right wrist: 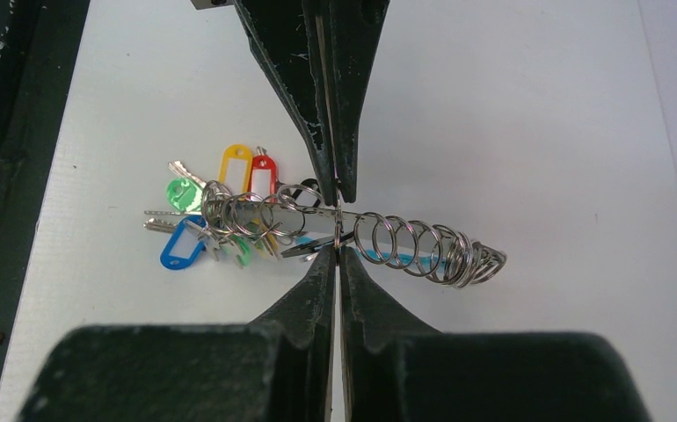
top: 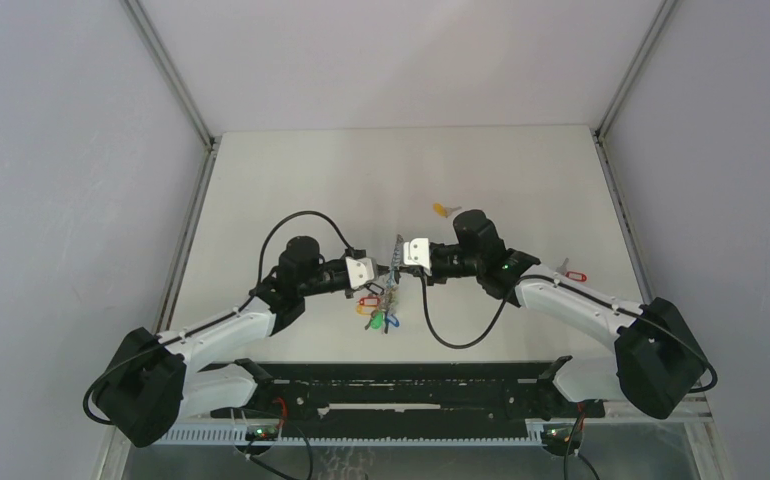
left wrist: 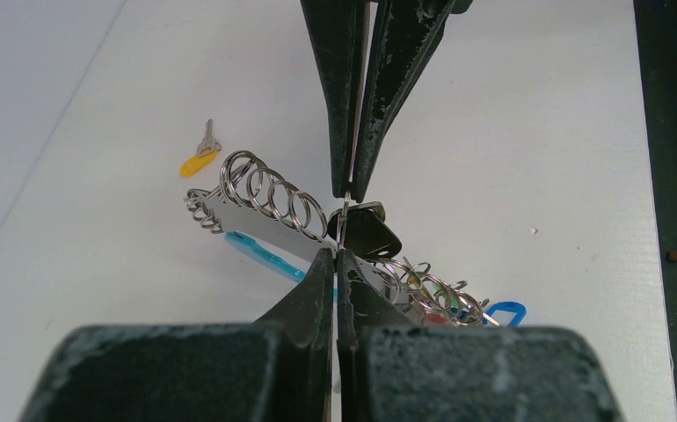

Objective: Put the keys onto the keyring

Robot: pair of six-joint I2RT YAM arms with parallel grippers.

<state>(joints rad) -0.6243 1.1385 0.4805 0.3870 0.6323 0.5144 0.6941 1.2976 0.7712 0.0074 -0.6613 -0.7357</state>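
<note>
White tabletop (top: pixel 291 180); keyring (right wrist: pixel 405 246) at centre, between both arms. Left gripper (left wrist: pixel 335 257) and right gripper (right wrist: pixel 338 253) meet tip to tip, each clamped shut on one thin ring of it. Yellow-tagged key (top: pixel 446 210) lies just beyond, red-tagged key (top: pixel 573 272) well right.

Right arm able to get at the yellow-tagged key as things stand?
Probably not yet: the right fingers are shut on the keyring, so they'd need to release first. The yellow-tagged key lies uncovered on the table just beyond that wrist.

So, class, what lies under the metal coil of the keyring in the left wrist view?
A light-blue band shows beneath the keyring coil, with white table below. Where the shut left gripper crosses it, the underside is hidden.
</note>
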